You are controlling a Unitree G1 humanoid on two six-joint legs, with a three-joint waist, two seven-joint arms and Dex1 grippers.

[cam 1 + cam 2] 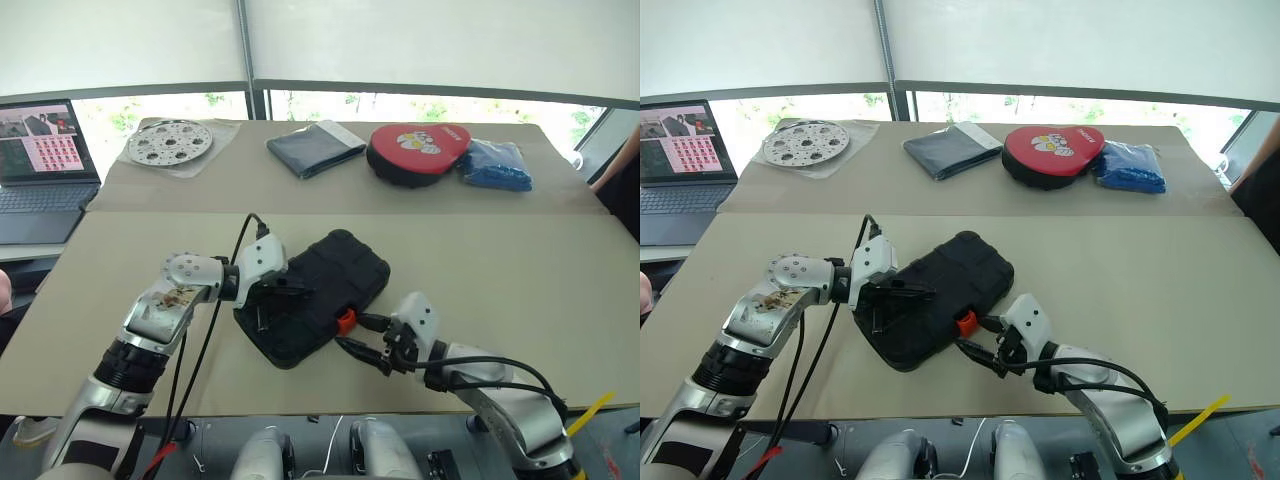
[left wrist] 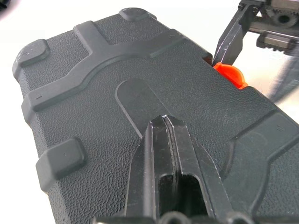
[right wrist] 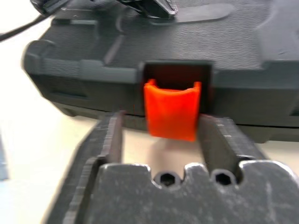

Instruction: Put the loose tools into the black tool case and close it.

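Note:
The black tool case (image 1: 322,285) lies closed on the tan table, its textured lid up. My left gripper (image 1: 287,291) is shut, and its fingertips (image 2: 164,123) rest on the middle of the lid. The case's orange-red latch (image 1: 346,322) sticks out from the near edge. My right gripper (image 1: 358,334) is open at that edge. In the right wrist view the latch (image 3: 171,109) stands between its two fingers (image 3: 108,140), with a gap on one side. The loose tools are out of view.
At the table's far side lie a perforated metal disc (image 1: 170,142), a dark grey folded pouch (image 1: 315,148), a red round pad (image 1: 417,150) and a blue bundle (image 1: 497,165). A laptop (image 1: 40,160) stands at the far left. A person's arm (image 1: 622,172) shows at the right edge.

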